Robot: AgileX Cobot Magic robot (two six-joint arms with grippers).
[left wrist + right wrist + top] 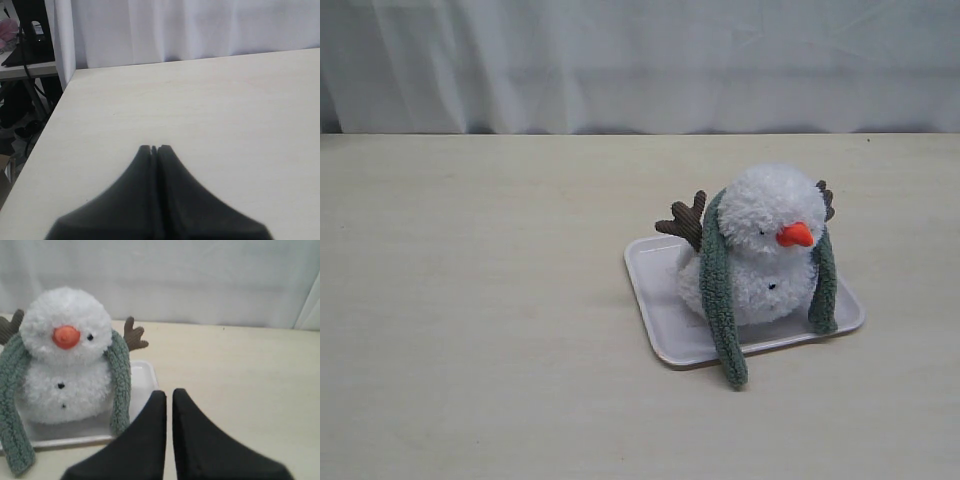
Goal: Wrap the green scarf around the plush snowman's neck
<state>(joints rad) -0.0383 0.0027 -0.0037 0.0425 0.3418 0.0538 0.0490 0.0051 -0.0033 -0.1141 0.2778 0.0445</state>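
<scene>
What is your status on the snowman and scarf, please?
Left tool shut, empty. Right tool shut, empty, short of plush snowman. Green scarf draped over its neck, both ends hanging in front, uncrossed. Nothing in the way.

No writing, label, brand or number can be read in any view: the plush snowman (pixel 760 212), the green scarf (pixel 718 300), the white tray (pixel 656 292) and the table (pixel 470 330) carry none.

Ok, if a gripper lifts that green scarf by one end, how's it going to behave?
Probably floppy: the scarf drapes limp over the snowman, both ends hanging. Its fuzzy pile likely grips rather than slips. Pulling one end might tip the soft snowman.
</scene>
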